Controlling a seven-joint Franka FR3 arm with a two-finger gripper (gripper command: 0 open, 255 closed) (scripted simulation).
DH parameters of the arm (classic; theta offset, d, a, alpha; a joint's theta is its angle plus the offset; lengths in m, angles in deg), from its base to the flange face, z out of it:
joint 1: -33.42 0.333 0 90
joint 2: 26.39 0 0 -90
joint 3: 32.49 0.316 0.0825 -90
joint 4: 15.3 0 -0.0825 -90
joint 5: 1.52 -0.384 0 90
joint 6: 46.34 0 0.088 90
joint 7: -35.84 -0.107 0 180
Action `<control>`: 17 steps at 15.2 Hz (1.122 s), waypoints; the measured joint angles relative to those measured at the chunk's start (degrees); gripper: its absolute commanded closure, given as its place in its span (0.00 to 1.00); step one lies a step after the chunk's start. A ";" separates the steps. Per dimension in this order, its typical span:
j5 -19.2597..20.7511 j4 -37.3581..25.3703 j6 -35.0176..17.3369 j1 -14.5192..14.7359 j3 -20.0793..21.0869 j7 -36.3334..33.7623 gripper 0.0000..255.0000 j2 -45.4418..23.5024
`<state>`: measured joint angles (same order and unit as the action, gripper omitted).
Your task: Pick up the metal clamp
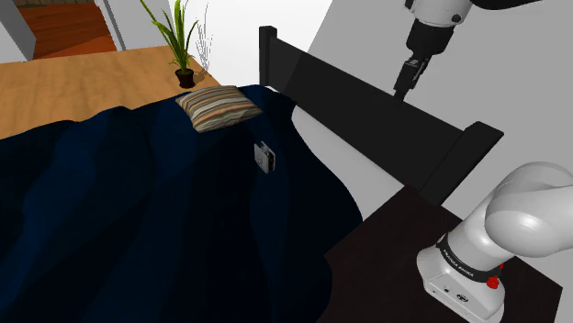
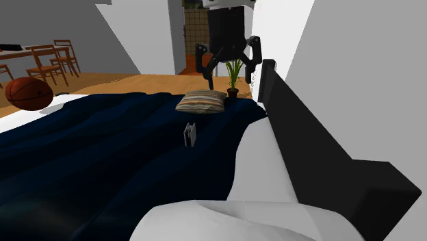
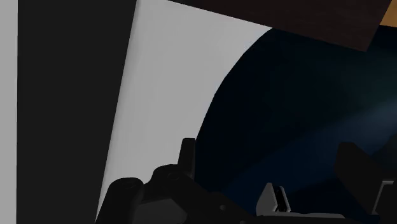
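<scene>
Grey clamp (image 2: 190, 134) stands on edge on blue blanket (image 2: 102, 157), long axis near upright, near striped pillow (image 2: 201, 101). Gripper (image 2: 229, 77) well above it, fingers spread, empty.

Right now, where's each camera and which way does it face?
Shoulder view: beside the stand, looking down over the blue blanket; arm base and gripper show.
Second exterior view: low by the headboard, facing the potted plant; open gripper shows.
Wrist view: on the hand, facing blanket and white sheet; fingers show.
Exterior views share the clamp and striped pillow.
</scene>
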<state>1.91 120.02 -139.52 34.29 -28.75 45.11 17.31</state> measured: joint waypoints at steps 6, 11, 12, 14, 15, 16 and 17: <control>-1.30 1.18 -6.38 0.13 1.50 -2.82 0.00 -5.80; -2.63 -0.21 -14.15 0.31 3.97 -6.90 0.00 -15.58; -2.72 -0.17 -15.57 0.26 4.19 -7.40 0.00 -17.06; -3.00 -1.15 -18.43 0.39 5.19 -9.14 0.00 -21.10; -3.05 -1.88 -19.58 0.42 5.62 -9.94 0.00 -23.09; -2.98 -2.62 -21.29 0.35 5.98 -10.68 0.00 -25.67; -2.94 -3.51 -22.34 0.36 6.33 -11.41 0.00 -27.74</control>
<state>-1.03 116.51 -161.86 34.66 -22.42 33.69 -10.43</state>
